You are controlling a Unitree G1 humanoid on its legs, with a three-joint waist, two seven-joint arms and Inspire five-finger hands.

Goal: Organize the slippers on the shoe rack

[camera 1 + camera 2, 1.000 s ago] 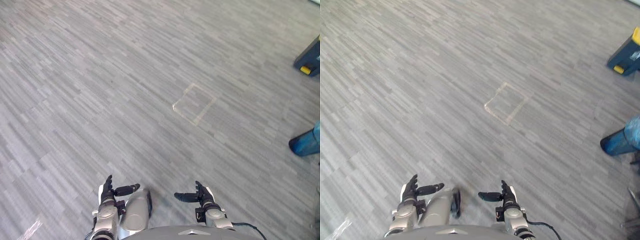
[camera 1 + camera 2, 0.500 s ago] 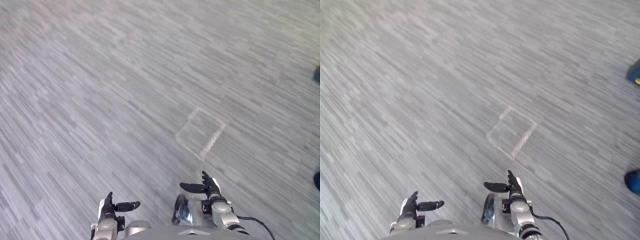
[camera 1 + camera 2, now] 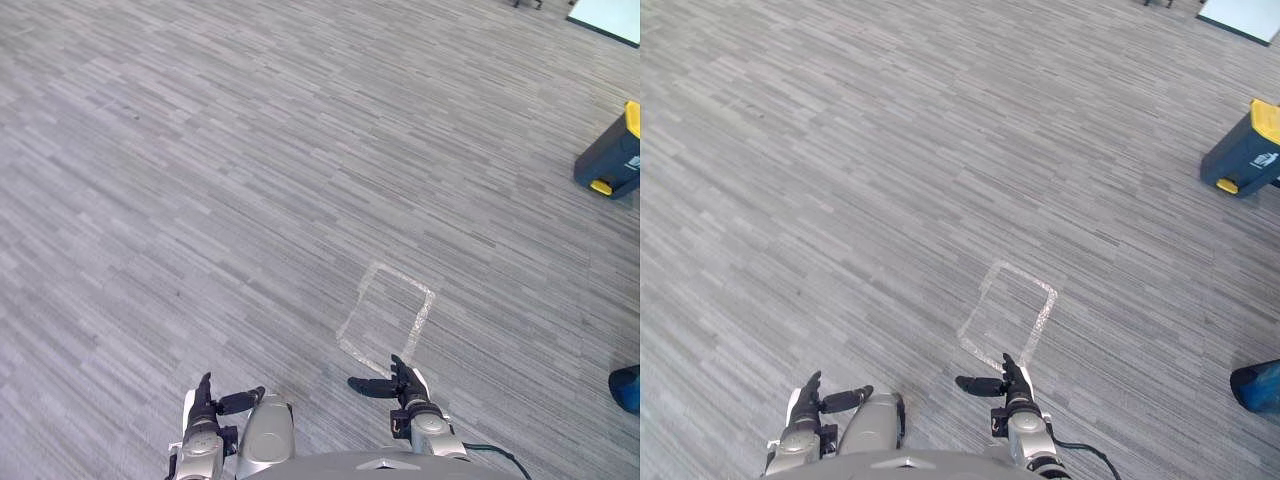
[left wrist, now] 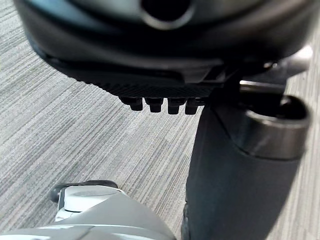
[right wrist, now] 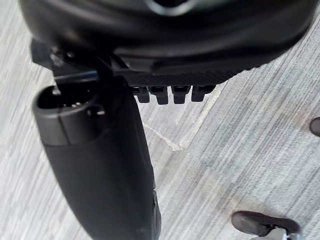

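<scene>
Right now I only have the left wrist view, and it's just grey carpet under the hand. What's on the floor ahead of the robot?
Observer: A square outlined in pale tape lies on the grey carpet, just ahead of the right hand.
Operator: Is that hand holding anything?
Observer: Nothing. The right wrist view shows it open, fingers straight, with a strip of that tape on the carpet beneath it.
Operator: Anything else out there?
Observer: A dark blue bin with a yellow lid stands far ahead on the robot's right.
</scene>
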